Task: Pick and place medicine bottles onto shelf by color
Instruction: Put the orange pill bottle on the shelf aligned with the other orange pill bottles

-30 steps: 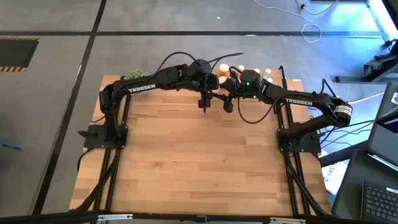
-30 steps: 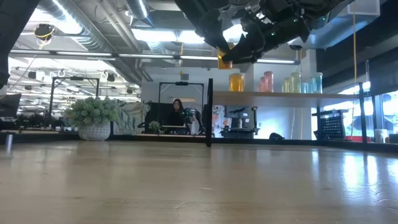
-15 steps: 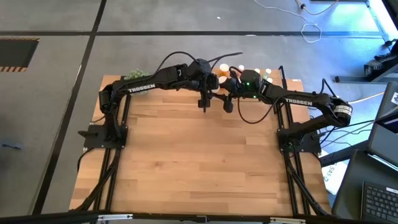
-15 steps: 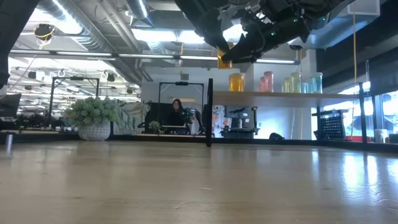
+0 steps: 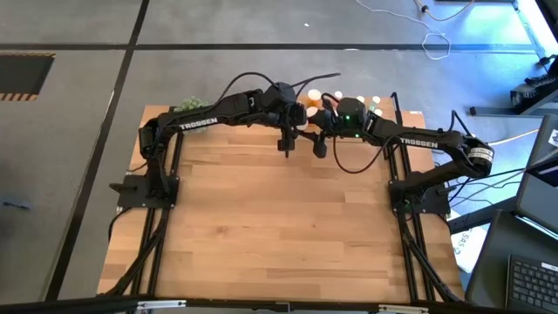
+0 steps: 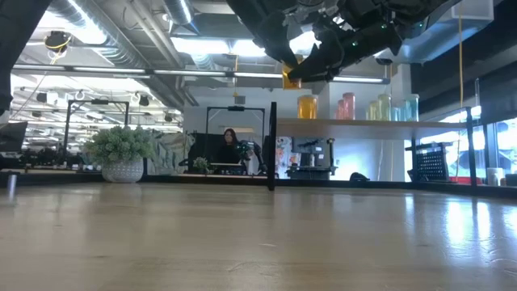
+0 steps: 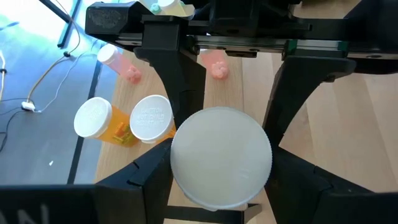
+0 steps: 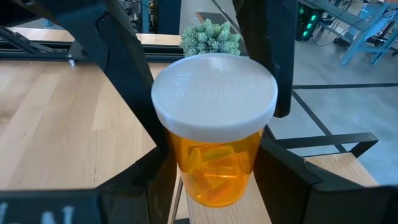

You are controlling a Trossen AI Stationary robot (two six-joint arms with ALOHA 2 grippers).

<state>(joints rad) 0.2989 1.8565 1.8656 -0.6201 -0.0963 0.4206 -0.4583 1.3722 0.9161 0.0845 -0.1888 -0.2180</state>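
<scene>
Above the far edge of the table (image 5: 261,218), both grippers meet on one orange medicine bottle (image 8: 214,168), white cap (image 7: 221,155) showing. Left gripper (image 7: 221,165): fingers clasped on either side of the cap. Right gripper (image 8: 214,177): fingers clasped around the same bottle's body. Shelf (image 6: 363,123): beyond them, carrying orange, pink and pale green bottles in a row. Plant ball (image 6: 121,145) stands at the table's far left.

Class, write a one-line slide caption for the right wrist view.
Both tools grip one orange medicine bottle with a white cap, above the wooden tabletop, green plant ball behind.
</scene>
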